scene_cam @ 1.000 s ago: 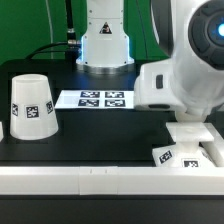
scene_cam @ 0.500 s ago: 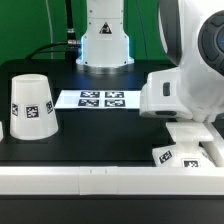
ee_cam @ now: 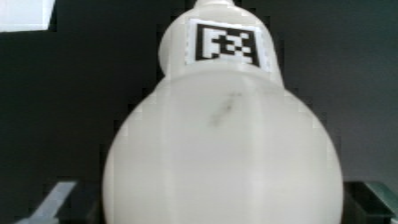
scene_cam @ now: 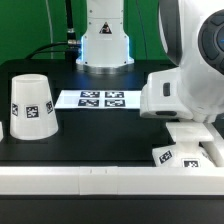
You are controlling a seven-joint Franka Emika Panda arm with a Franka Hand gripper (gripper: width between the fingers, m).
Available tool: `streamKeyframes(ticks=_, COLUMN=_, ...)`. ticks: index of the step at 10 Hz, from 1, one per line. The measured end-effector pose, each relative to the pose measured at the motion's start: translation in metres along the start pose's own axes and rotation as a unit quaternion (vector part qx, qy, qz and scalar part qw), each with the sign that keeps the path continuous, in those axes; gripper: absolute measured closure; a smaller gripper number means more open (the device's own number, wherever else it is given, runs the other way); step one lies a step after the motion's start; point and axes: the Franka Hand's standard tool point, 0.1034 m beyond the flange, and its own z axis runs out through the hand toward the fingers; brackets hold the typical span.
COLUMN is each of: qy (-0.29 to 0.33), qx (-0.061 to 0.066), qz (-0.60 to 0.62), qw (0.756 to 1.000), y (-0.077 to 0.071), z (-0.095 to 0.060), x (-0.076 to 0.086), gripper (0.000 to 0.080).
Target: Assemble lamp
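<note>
Bulb (ee_cam: 222,140) between fingers (ee_cam: 54,203), neck pointing away, likely for seating in base (scene_cam: 195,150); clamped or merely flanking, cannot tell. Shade (scene_cam: 32,107) stands apart on counter (scene_cam: 100,135).

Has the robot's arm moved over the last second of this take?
Yes. The arm has dropped lower, judged against the marker board in the exterior view. All of the drop came in the first half second; it has held since.

I was working in a robotics lab: a black table (scene_cam: 100,135) edged by a white rail (scene_cam: 60,180), a green backdrop (scene_cam: 30,30), the arm's pedestal (scene_cam: 104,40) standing at the back, the marker board (scene_cam: 100,99) lying flat, and a printed tag even on the white shade (scene_cam: 32,105).
</note>
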Motion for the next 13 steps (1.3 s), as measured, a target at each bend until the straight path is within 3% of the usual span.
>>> streamKeyframes(ticks=4, qy=0.007, qx=0.002, qz=-0.002, qw=1.0, y=0.002, z=-0.009, x=-0.002, gripper=0.0228)
streamKeyframes(ticks=5, qy=0.006, qx=0.003, qz=-0.012, qw=1.0, y=0.005, z=-0.021, x=-0.009, gripper=0.0226)
streamKeyframes(ticks=7, qy=0.018, qx=0.009, qz=-0.028, qw=0.999, y=0.01, z=-0.063, x=-0.031, gripper=0.0226)
streamKeyframes(ticks=9, qy=0.032, qx=0.01, qz=-0.033, qw=0.999, y=0.011, z=-0.091, x=-0.041, gripper=0.0226)
streamKeyframes(ticks=13, qy=0.059, qx=0.012, qz=-0.035, qw=0.998, y=0.006, z=-0.091, x=-0.034, gripper=0.0226)
